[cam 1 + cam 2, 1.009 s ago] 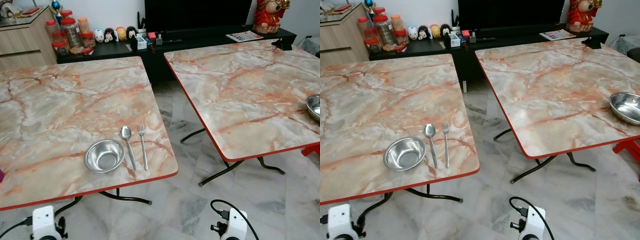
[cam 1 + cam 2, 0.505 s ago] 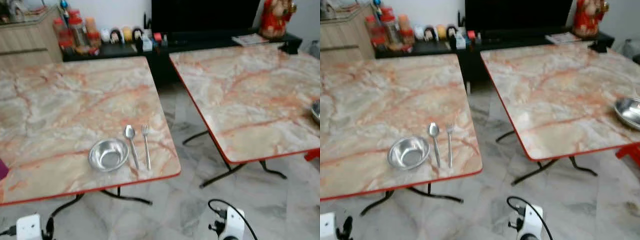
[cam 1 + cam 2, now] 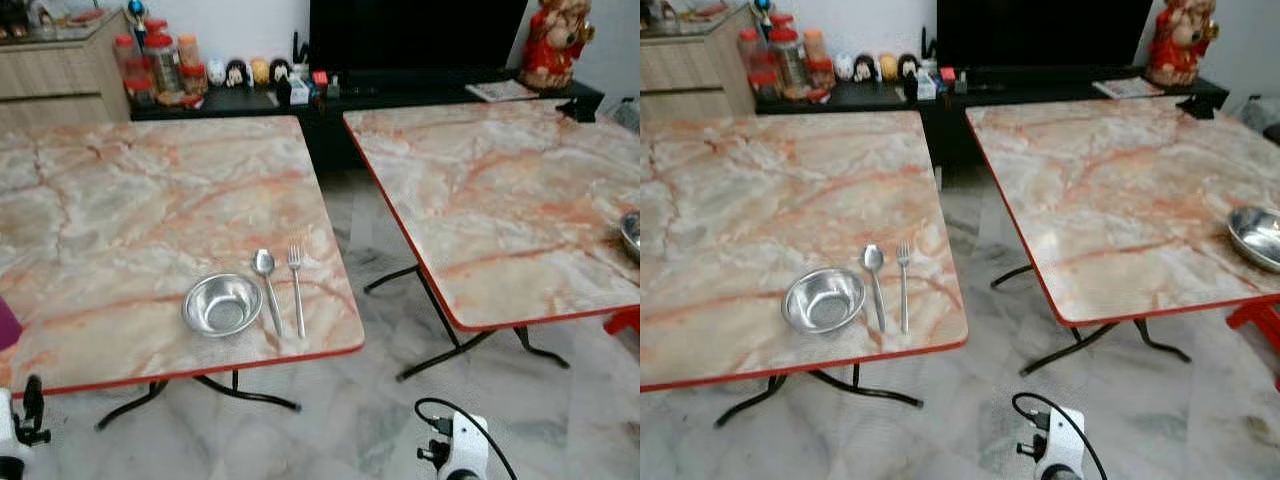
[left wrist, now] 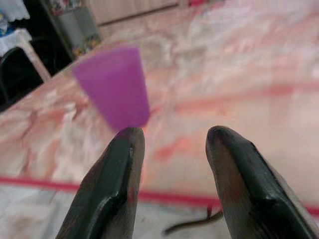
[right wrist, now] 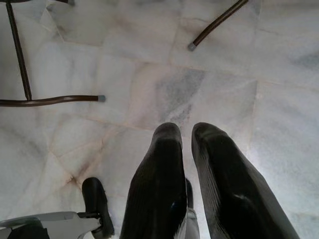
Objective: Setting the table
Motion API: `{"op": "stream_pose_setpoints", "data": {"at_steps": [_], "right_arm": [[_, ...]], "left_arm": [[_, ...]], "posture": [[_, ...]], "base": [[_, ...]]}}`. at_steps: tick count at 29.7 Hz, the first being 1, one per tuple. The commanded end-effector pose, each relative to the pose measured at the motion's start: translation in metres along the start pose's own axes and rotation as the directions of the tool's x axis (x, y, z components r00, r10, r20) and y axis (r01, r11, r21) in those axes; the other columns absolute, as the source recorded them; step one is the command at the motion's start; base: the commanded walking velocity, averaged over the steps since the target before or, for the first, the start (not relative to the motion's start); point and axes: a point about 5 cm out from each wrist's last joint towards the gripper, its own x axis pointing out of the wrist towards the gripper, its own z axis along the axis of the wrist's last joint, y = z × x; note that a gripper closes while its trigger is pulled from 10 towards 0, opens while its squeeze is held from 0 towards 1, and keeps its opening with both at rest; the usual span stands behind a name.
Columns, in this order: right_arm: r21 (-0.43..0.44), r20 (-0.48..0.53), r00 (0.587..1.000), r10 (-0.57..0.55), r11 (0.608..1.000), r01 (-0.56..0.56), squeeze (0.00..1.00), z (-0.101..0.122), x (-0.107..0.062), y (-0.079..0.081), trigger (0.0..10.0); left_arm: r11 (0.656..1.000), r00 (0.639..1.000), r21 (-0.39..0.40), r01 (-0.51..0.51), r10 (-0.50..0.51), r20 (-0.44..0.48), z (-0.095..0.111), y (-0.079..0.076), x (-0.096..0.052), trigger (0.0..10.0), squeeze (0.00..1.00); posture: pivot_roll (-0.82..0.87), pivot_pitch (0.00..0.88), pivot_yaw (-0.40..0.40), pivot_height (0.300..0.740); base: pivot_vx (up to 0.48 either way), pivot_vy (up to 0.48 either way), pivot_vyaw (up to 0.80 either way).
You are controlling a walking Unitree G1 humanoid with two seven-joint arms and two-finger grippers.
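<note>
A steel bowl [image 3: 222,304] sits near the front edge of the left marble table [image 3: 150,200], with a spoon [image 3: 266,282] and a fork [image 3: 296,288] lying parallel just to its right. A second steel bowl [image 3: 1257,236] rests near the front edge of the right marble table [image 3: 1120,180]. A purple cup [image 4: 113,87] stands upright on the left table, just beyond my left gripper [image 4: 174,137], which is open and held at the table's red edge. My right gripper [image 5: 187,130] hangs shut, pointing down at the floor.
A strip of marble floor [image 3: 390,330] runs between the two tables, crossed by black table legs [image 3: 440,350]. Behind stand a black console [image 3: 330,95] with jars and figurines, a TV, a wooden cabinet [image 3: 60,70] and a red statue [image 3: 555,45]. A red stool [image 3: 1255,318] is at far right.
The head camera has swung a little, shifting the scene rightward. My left wrist has moved out to the left edge of the view. The tableware has not moved.
</note>
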Motion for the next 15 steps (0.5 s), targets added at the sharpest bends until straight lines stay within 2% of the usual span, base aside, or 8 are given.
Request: {"op": "stream_pose_setpoints", "data": {"at_steps": [1,4,5,7,8,9,11,15], "right_arm": [[-0.016,0.002,1.0,0.012,1.0,-0.012,0.0,0.003,0.001,0.003,10.0],[-0.011,0.002,1.0,0.012,1.0,-0.012,0.0,0.003,0.001,0.004,10.0],[-0.008,0.002,1.0,0.011,1.0,-0.011,0.0,0.002,0.001,0.004,10.0],[-0.003,0.003,1.0,0.008,1.0,-0.008,0.0,0.001,0.001,0.004,10.0],[0.01,0.003,1.0,-0.003,1.0,0.003,0.0,0.0,0.0,0.002,10.0],[0.014,0.003,1.0,-0.008,1.0,0.008,0.0,-0.001,0.0,0.001,10.0],[0.026,0.0,1.0,-0.021,0.999,0.021,0.0,-0.003,-0.001,-0.002,10.0],[0.029,-0.004,1.0,-0.026,0.999,0.026,0.0,-0.006,-0.002,-0.003,10.0]], "left_arm": [[0.997,0.997,-0.033,0.076,-0.075,0.036,0.015,-0.017,0.012,10.0,0.0],[0.984,0.986,-0.073,0.16,-0.157,0.049,0.026,-0.04,0.022,10.0,0.0],[0.967,0.971,-0.1,0.235,-0.231,0.056,0.033,-0.06,0.029,10.0,0.0],[0.96,0.966,-0.11,0.256,-0.251,0.055,0.036,-0.068,0.033,10.0,0.0],[0.942,0.955,-0.163,0.294,-0.287,0.069,0.044,-0.085,0.041,10.0,0.0],[0.933,0.95,-0.182,0.311,-0.303,0.067,0.048,-0.092,0.046,10.0,0.0],[0.916,0.94,-0.214,0.34,-0.333,0.072,0.055,-0.106,0.055,10.0,0.0],[0.903,0.934,-0.244,0.355,-0.353,0.053,0.061,-0.118,0.064,10.0,0.0]], "posture": [[0.13,0.0,-0.024,0.74],[0.12,0.0,-0.019,0.74],[0.11,0.0,-0.011,0.74],[0.1,0.0,-0.005,0.74],[0.08,0.0,0.004,0.74],[0.08,0.0,0.007,0.74],[0.07,0.0,0.011,0.74],[0.06,0.0,0.022,0.74]], "base": [[0.0,0.0,0.0],[0.0,0.0,0.0],[0.0,0.0,0.0],[0.0,0.0,0.0],[0.0,0.0,0.0],[0.0,0.0,0.0],[0.0,0.0,0.0],[0.0,0.0,0.0]]}}
